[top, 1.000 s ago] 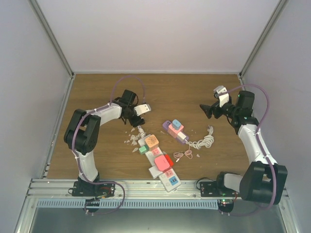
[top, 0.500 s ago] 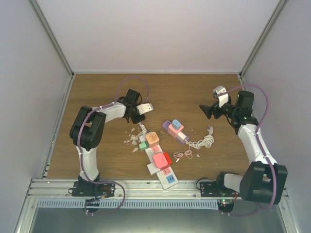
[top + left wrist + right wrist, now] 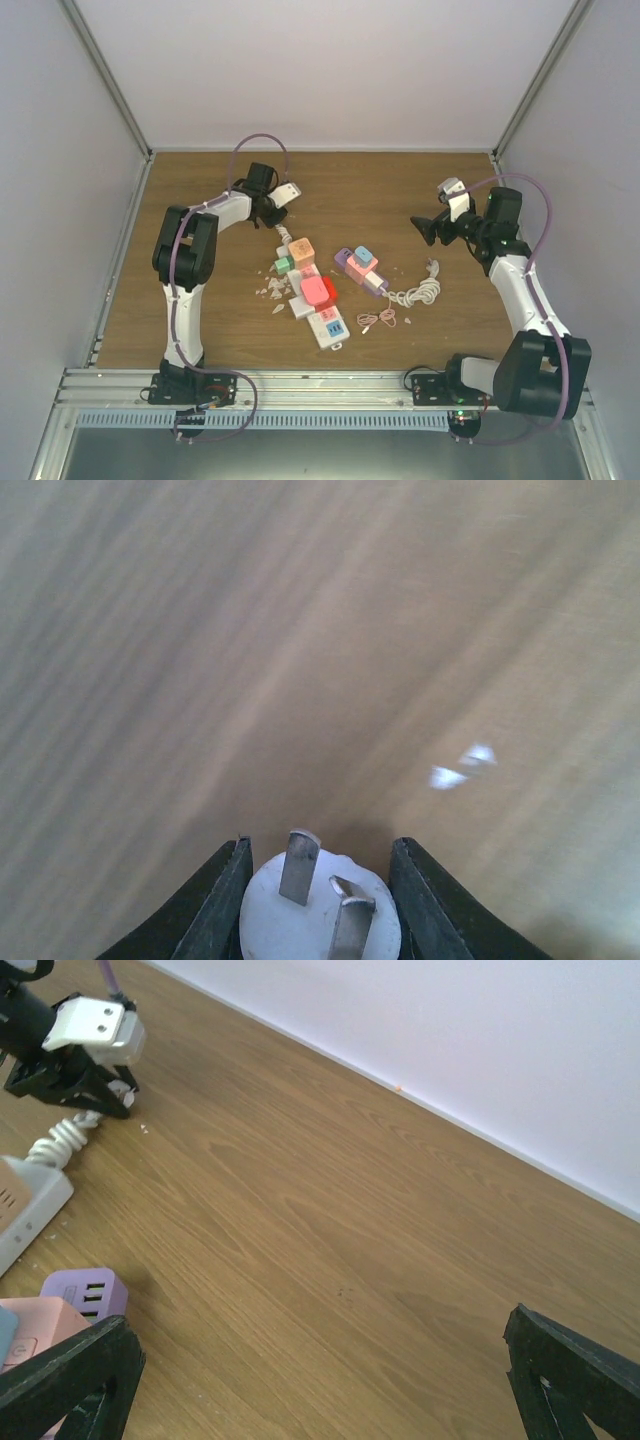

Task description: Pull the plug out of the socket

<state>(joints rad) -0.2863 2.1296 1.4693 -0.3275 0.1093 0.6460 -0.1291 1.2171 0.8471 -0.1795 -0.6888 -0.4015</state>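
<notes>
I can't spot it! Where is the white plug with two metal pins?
The white plug is pinched in the left hand, at the bottom middle of the left wrist view, pins pointing over the wooden table.

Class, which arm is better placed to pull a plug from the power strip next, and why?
Probably the right arm: the right gripper is open and empty, while the left gripper is closed on the white cord plug of the power strip.
</notes>
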